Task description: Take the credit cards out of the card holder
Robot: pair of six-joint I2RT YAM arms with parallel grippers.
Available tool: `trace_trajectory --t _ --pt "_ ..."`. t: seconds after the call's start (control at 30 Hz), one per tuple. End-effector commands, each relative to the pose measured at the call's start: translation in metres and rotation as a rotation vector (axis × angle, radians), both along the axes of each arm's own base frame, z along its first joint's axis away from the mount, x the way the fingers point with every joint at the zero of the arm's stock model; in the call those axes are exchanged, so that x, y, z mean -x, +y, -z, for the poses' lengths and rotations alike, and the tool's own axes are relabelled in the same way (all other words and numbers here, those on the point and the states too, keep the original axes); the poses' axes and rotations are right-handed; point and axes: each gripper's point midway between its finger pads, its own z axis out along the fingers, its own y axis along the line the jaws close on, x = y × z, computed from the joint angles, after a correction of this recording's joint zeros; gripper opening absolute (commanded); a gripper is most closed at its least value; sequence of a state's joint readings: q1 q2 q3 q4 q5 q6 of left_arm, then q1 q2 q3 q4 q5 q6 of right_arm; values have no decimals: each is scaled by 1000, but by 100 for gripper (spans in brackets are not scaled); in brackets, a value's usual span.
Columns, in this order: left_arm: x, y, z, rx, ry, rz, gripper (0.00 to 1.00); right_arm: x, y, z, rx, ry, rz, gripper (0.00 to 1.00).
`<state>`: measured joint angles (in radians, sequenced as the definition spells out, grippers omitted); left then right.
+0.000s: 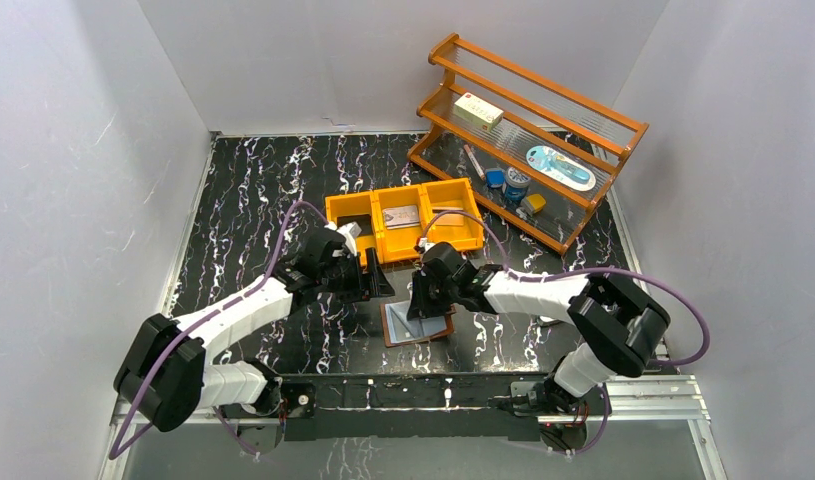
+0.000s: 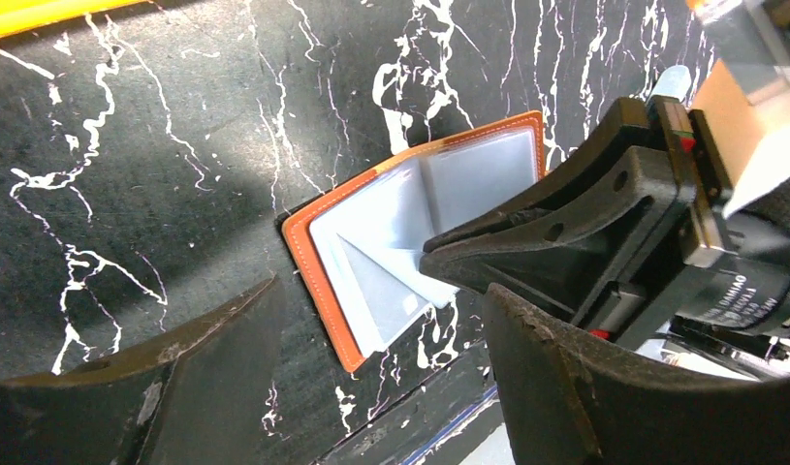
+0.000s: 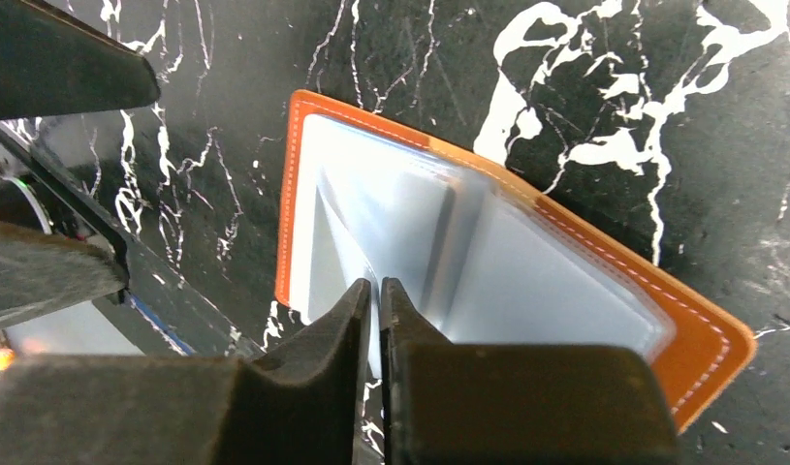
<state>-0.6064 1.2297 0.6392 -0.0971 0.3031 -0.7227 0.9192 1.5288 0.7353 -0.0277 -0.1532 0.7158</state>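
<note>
Card holder [image 1: 416, 325] is laid open on the table [image 1: 253, 200], near edge | one clear sleeve [image 3: 391, 223] is pinched in the right gripper [image 3: 374, 300], likely so its pocket can be reached | left gripper [image 2: 381, 286] is held wide alongside.

Orange bin [image 1: 467, 240], wooden rack [image 1: 543, 85]

Plain white walls [image 1: 73, 150] enclose a black, white-veined marble worktop [image 1: 253, 190]; an orange wooden rack [image 1: 543, 86] stands far right.
</note>
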Motion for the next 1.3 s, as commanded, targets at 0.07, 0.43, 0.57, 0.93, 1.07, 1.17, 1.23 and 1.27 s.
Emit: trace_trajectory --t 0.07,0.43,0.57,0.93,1.07,1.17,1.23,1.27 --pt "2 4 -1 -12 -14 -7 73 -7 12 -34 -59 -101 -52 9" --pt "0 10 0 -51 -27 -12 74 -27 -30 -47 -27 -153 281 3" --pt "0 10 2 -58 -23 -8 74 -30 -51 -43 -45 -147 443 5" --pt "0 10 3 -59 -20 -9 75 -31 -95 -24 -29 -137 688 5" --pt "0 10 3 -59 -20 -9 75 -42 -95 -38 -64 -186 686 5" --pt "0 10 3 -59 -20 -9 75 -47 -99 -37 -22 -197 673 7" --pt "0 10 3 -60 -20 -9 75 -49 -104 -30 21 -185 667 8" --pt "0 10 3 -59 -21 -8 76 -49 -107 -25 53 -178 664 8"
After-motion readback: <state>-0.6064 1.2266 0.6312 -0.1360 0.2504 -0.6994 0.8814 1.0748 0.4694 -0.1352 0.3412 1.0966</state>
